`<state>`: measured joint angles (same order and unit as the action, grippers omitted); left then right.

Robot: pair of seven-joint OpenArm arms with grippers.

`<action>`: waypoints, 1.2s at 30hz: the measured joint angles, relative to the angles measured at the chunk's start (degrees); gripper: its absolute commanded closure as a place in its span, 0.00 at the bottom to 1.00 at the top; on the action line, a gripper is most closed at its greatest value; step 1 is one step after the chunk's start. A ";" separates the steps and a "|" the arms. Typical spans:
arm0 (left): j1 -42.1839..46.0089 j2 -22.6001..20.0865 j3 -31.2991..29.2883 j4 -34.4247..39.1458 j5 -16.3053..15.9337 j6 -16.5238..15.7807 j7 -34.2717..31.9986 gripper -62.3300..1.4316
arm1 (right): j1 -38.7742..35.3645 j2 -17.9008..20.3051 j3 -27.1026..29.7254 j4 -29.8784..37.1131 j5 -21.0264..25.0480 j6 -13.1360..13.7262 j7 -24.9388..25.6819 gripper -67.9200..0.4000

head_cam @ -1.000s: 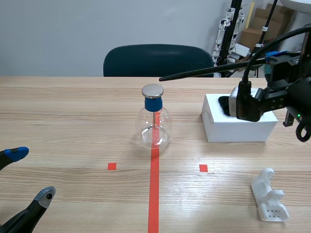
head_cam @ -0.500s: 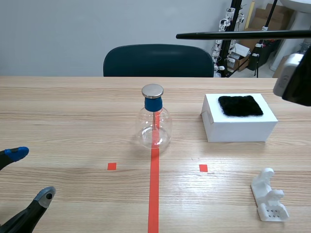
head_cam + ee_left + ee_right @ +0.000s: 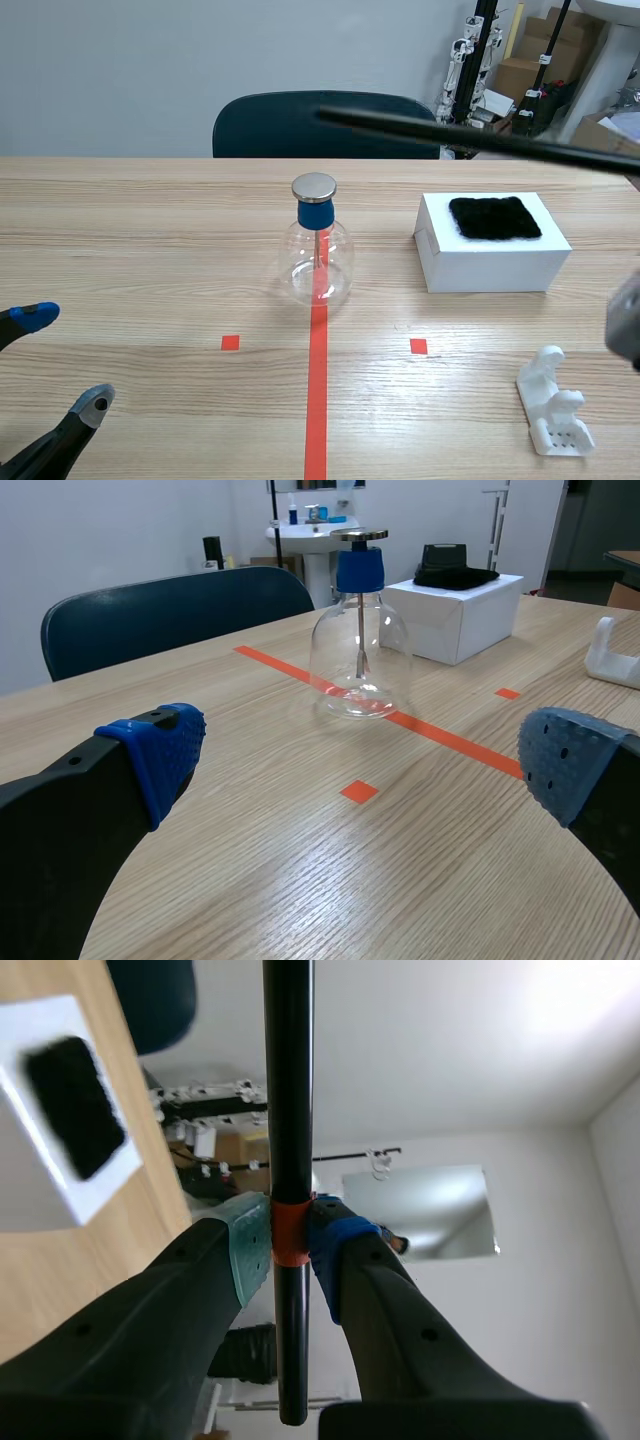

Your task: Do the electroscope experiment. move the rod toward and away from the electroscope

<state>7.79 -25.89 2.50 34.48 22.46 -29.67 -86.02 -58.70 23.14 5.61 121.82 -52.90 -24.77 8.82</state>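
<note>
The right end effector (image 3: pixel 290 1245) clamps the rod (image 3: pixel 450 133), whose tip reaches far ahead near the electroscope (image 3: pixel 319 250), so sweep it slowly, clear of its top, while the left end effector (image 3: pixel 365 765) rests open.

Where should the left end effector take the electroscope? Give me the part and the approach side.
Probably the blue stopper at the neck, approached level from the robot's side. The metal disc caps it, blocking a top-down approach, and the round glass bulb below looks wide and slippery for the open left end effector.
</note>
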 measured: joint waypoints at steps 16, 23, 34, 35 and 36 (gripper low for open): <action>0.00 0.00 0.00 0.00 0.00 0.00 0.00 0.00 | -4.00 -3.43 -3.15 0.00 0.44 0.20 5.07 0.94; 0.00 0.00 0.00 0.00 0.00 0.00 0.00 0.00 | -4.00 -3.43 -4.24 0.00 0.44 0.33 5.05 0.94; 0.00 0.00 0.00 0.00 0.00 0.00 0.00 0.00 | -4.00 -3.43 -4.24 0.00 0.44 0.33 5.05 0.94; 0.00 0.00 0.00 0.00 0.00 0.00 0.00 0.00 | -4.00 -3.43 -4.24 0.00 0.44 0.33 5.05 0.94; 0.00 0.00 0.00 0.00 0.00 0.00 0.00 0.00 | -4.00 -3.43 -4.24 0.00 0.44 0.33 5.05 0.94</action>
<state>7.79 -25.89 2.50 34.48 22.46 -29.67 -86.02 -62.70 19.70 1.37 121.82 -52.47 -24.45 13.87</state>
